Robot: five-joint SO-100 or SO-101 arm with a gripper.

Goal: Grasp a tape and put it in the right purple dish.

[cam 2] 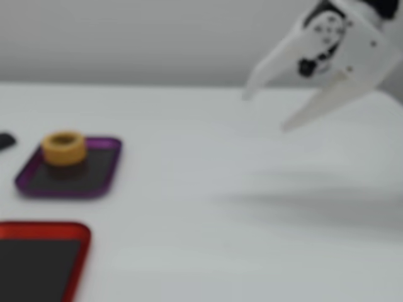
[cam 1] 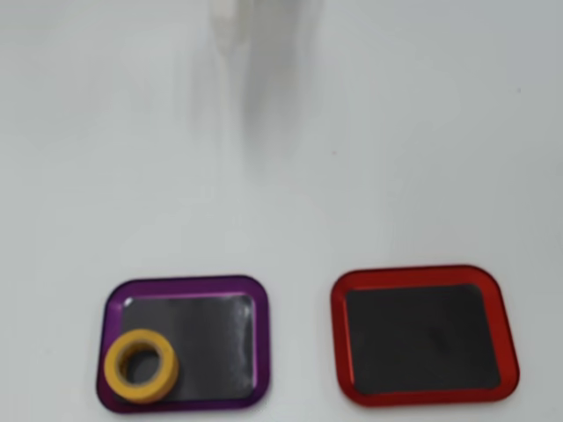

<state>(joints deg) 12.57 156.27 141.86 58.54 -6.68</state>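
Note:
The yellow tape roll [cam 1: 141, 364] lies flat in the lower left corner of the purple dish [cam 1: 185, 287] in the overhead view. In the fixed view the tape [cam 2: 63, 147] sits at the far end of the purple dish [cam 2: 101, 182]. My white gripper [cam 2: 266, 111] hangs in the air at the upper right of the fixed view, far from the dish, open and empty. In the overhead view only a blurred white part of the arm [cam 1: 225, 18] shows at the top edge.
A red-rimmed tray [cam 1: 422, 274] with a dark centre lies to the right of the purple dish in the overhead view, empty. It shows at the bottom left of the fixed view [cam 2: 79, 251]. A small dark object [cam 2: 6, 140] lies at the left edge there.

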